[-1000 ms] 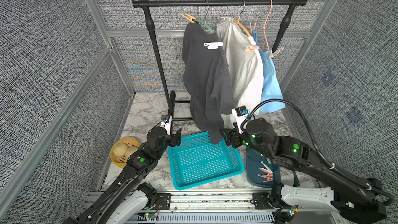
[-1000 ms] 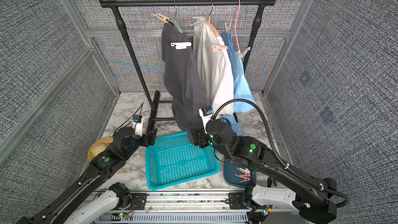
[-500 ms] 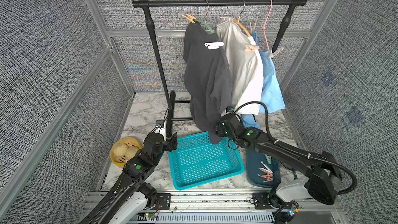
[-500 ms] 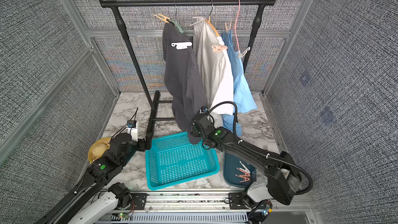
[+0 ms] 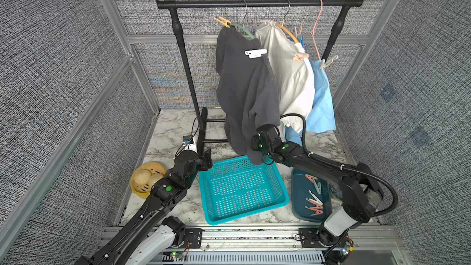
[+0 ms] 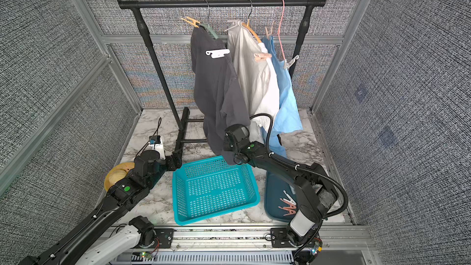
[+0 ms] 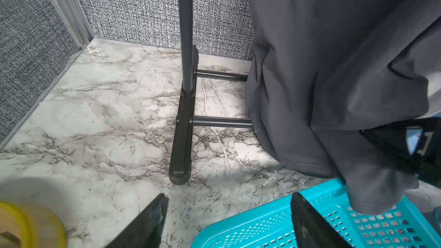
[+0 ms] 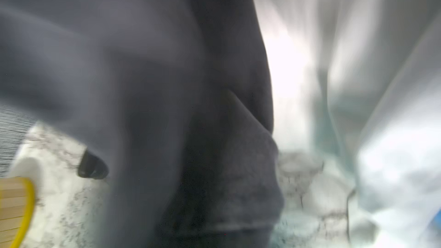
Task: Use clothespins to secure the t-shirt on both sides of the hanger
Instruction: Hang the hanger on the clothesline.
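The dark grey t-shirt (image 5: 244, 90) hangs on a green hanger (image 5: 242, 29) toward the left half of the black rack (image 5: 254, 3). It's pegged at both ends: a white clothespin (image 5: 255, 53) on the shoulder nearer the camera and a yellow-orange clothespin (image 5: 223, 20) on the far tip of the hanger. The spare clothespins (image 5: 314, 200), pink and white ones, lie in a dark blue tray (image 5: 295, 195) on the right side of the marble tabletop (image 5: 173, 128).

The right gripper (image 5: 256, 146) is down at the bottom corner of that grey tee with its jaws closed. It looks pinched onto the hem, though the tips are buried in cloth, and its own wrist view is mostly grey blur. The corner of the shirt dangles over the back rim of the teal basket (image 5: 242, 189).

The left gripper (image 7: 229, 223) sits low near the foot of the rack, just beside the basket's left corner. Its fingers (image 7: 148, 223) are spread wide with nothing between them.

A white shirt (image 5: 288, 72) and a blue shirt (image 5: 322, 103) hang further right, both pegged too.
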